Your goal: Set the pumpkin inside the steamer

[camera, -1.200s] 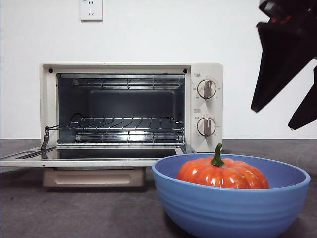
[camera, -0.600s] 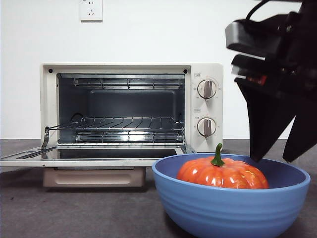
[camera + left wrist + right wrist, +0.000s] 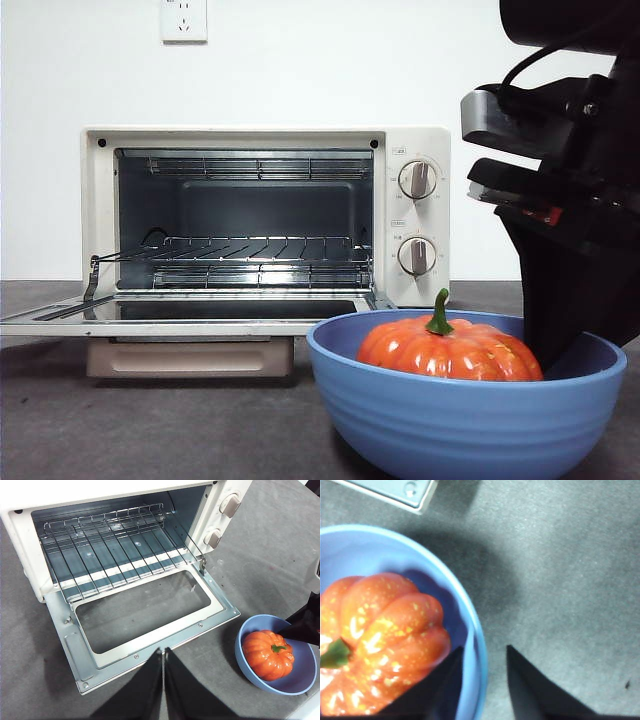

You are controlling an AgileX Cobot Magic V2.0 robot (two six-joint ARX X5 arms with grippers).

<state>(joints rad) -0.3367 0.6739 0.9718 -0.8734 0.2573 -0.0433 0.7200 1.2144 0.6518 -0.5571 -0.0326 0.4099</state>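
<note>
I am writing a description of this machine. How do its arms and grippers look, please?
The right gripper has two flat, matte black jaws that taper to points. In the front view its arm is bulky and black, with a grey block, a black cable and a small red mark. The left gripper has the same black pointed jaws.

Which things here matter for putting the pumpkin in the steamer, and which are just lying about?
For the job: pumpkin, bowl holding it, steamer with door down, right claw straddling the bowl's rim.
Just there: wall socket, left claw waiting, shut.
</note>
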